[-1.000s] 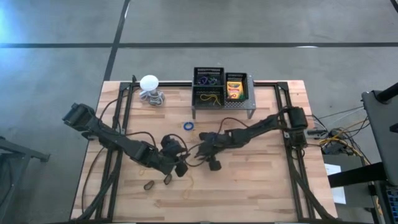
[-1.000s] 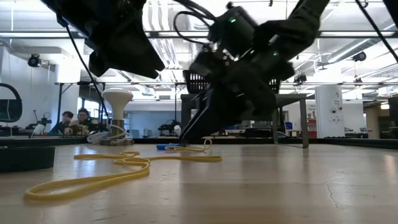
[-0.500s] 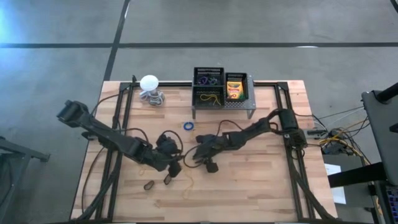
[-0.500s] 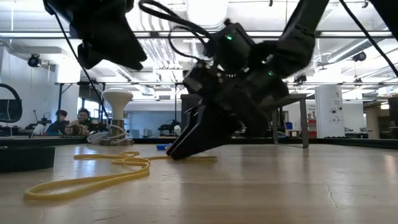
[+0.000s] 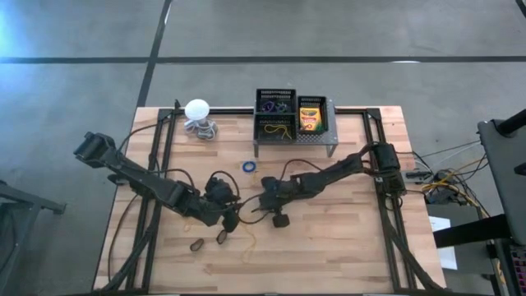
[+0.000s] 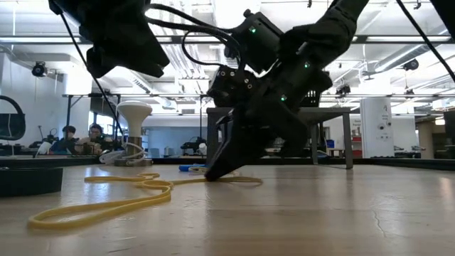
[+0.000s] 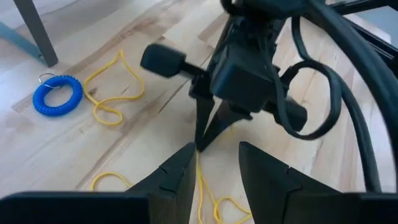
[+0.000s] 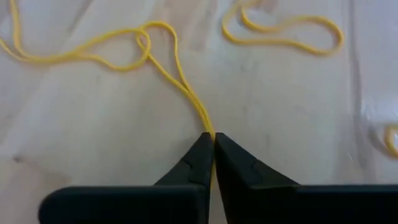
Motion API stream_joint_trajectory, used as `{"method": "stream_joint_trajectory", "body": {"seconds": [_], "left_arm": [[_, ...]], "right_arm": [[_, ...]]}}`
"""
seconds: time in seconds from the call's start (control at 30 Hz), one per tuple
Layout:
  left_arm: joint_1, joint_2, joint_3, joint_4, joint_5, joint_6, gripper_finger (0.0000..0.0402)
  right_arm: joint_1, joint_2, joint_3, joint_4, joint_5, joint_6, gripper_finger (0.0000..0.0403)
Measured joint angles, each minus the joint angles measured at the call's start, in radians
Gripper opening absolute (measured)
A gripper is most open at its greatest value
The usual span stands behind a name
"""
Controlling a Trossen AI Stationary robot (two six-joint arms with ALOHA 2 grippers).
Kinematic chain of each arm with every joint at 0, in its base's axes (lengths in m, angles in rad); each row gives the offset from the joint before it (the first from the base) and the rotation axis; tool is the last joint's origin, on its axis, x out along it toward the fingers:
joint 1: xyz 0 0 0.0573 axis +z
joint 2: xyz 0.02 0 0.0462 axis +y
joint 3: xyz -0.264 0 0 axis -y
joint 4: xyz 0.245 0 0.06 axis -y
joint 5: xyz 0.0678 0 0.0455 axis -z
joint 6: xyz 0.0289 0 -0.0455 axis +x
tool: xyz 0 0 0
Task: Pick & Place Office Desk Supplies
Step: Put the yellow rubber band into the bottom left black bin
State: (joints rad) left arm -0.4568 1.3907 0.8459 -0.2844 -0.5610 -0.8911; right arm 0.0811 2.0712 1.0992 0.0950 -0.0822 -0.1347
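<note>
Right gripper (image 8: 213,138) pinched tight on yellow rubber band (image 8: 163,62), tips down at table (image 5: 345,247), centre of high view. Your grasp step looks made; band's loops trail out flat on wood toward lower left. Left gripper (image 7: 214,158) hovers just beside, jaws partly apart, empty. Blue coil loop (image 5: 249,166) lies above centre. Black mesh bins (image 5: 276,115) sit upper centre on grey stand (image 5: 330,140), crayon box (image 5: 310,117) alongside. Next, you likely lift straight up, check band comes free, then carry to bins.
</note>
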Motion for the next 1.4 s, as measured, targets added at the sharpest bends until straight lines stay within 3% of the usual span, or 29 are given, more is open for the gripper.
{"method": "stream_joint_trajectory", "body": {"seconds": [0.4, 0.53, 0.73, 0.87, 1.13, 1.4], "left_arm": [[-0.003, 0.0, 0.0, 0.007, -0.006, -0.021, 0.0127], [-0.003, 0.0, 0.0, 0.011, -0.022, -0.027, 0.0127], [-0.003, 0.0, -0.001, 0.022, -0.036, -0.026, 0.0127], [-0.003, 0.0, -0.001, 0.025, -0.052, -0.026, 0.0127], [-0.002, 0.001, -0.001, 0.026, -0.053, 0.001, 0.0127], [-0.002, 0.001, -0.001, 0.026, -0.053, 0.001, 0.0127]], "right_arm": [[0.046, -0.383, -0.016, -0.386, 0.179, 0.035, 0.0008], [0.043, -0.521, -0.018, -0.388, 0.214, 0.041, 0.0008], [0.017, -0.659, 0.013, -0.345, 0.378, -0.029, 0.0008], [-0.069, -0.681, 0.061, -0.316, 0.404, -0.104, 0.0008], [-0.273, -0.574, 0.137, -0.317, 0.4, -0.187, 0.0008], [-0.366, -0.465, 0.163, -0.331, 0.397, -0.187, 0.0008]]}}
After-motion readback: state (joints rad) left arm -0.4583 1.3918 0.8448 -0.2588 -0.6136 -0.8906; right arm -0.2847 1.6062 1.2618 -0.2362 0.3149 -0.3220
